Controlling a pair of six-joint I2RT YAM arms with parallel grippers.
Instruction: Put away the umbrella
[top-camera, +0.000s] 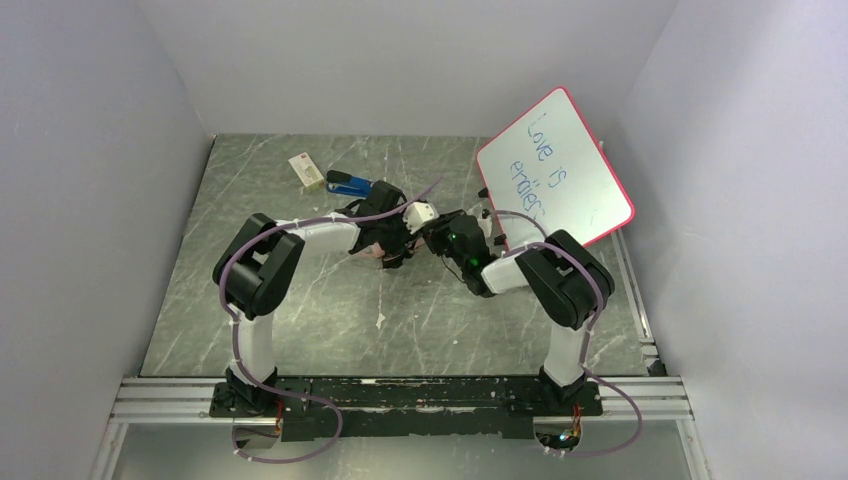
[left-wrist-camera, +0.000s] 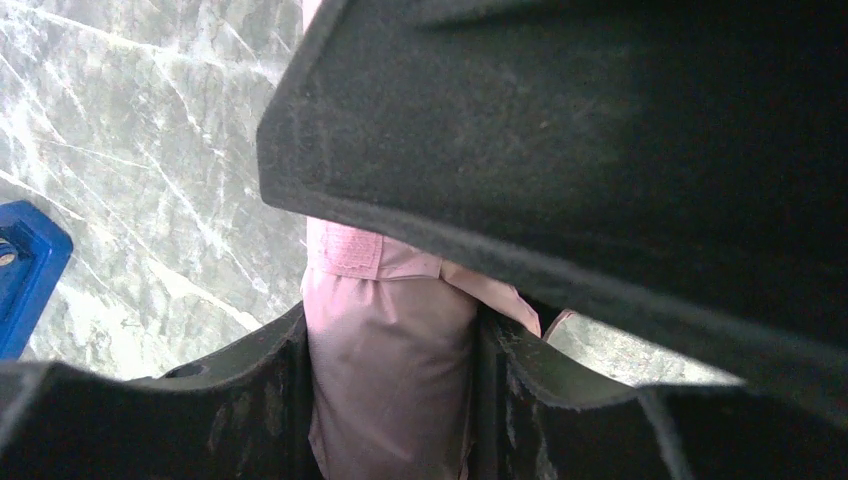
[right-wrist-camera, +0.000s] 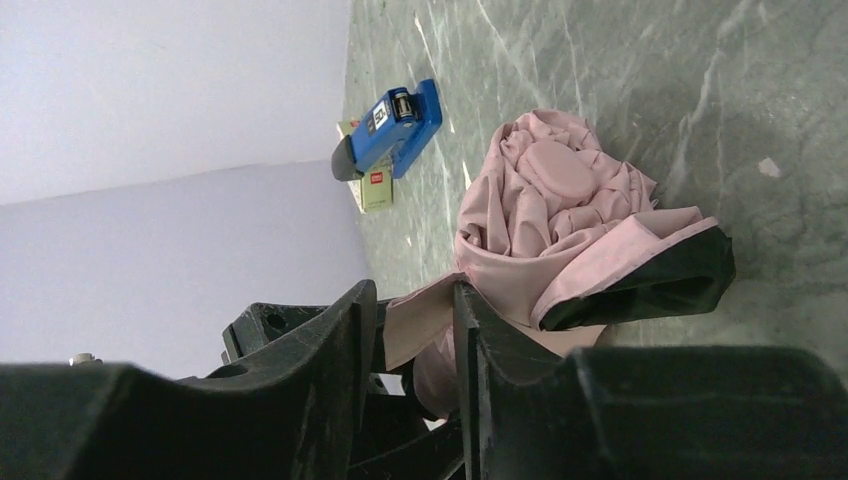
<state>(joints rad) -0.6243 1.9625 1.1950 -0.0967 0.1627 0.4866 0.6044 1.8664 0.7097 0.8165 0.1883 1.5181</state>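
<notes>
The table (top-camera: 300, 320) is a grey marbled slab enclosed by pale walls. A pink-framed whiteboard (top-camera: 555, 170) with blue handwriting leans at the far right corner.

The left arm (top-camera: 260, 270) and the right arm (top-camera: 560, 275) both reach inward and meet over the middle of the table.

The umbrella (right-wrist-camera: 560, 210) lies collapsed on the table at that meeting point, between the two tools. It forms a crumpled pale pink bundle, and the black side of the fabric (right-wrist-camera: 650, 280) shows along one folded edge. From above, only a small pink patch (top-camera: 375, 252) shows under the arms.

The left gripper (left-wrist-camera: 390, 335) is clenched on the umbrella. Pink fabric fills the space between its fingers (left-wrist-camera: 250, 400) and touches both.

The right gripper (right-wrist-camera: 415, 320) has a narrow gap between its fingers (right-wrist-camera: 330, 380). A pink flap of the umbrella lies in that gap. The flap is not pinched but lies loose.

A blue device (top-camera: 350, 183) rests far and left of the umbrella, apart from it. A small white and red packet (top-camera: 307, 170) lies just beside the device, on its left.
</notes>
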